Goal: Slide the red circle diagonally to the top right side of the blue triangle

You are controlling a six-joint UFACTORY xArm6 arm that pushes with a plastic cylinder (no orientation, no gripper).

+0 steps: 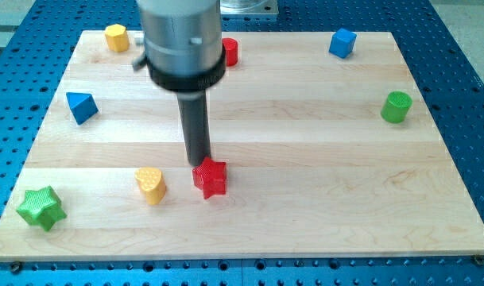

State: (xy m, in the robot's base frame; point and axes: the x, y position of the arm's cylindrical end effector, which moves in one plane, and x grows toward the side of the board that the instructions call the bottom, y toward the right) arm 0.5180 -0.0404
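Nearest the view's bottom: green star (40, 207), at the board's (305, 206) bottom-left corner. Just up and to the right of it, yellow heart (150, 184), and beside that, red star (211, 178).

Red circle (230, 52): near the board's top edge, a little left of centre, partly hidden behind the arm's grey housing (182, 40); only its right part visible. Upright, a short cylinder with its round face up; no long axis to make out, no facing direction to tell. Well above my tip (199, 163) and slightly to its right, with a broad stretch of bare wood between.

My tip: plain dark rod end, nothing to open or close, nothing held. Down at board level, at the top-left edge of the red star, touching it or all but touching; cannot tell which. Rod (196, 127) rising straight up from there into the housing.

Blue triangle (81, 106): at the board's left side, well to the left of and below the red circle, well apart from my tip too.

Farther out: yellow block (117, 37) at the top-left corner, shape roughly hexagonal, hard to be sure. Blue cube (342, 43) near the top right. Green cylinder (396, 106) at the right edge, upright.

Around the board, blue perforated table (464, 79).
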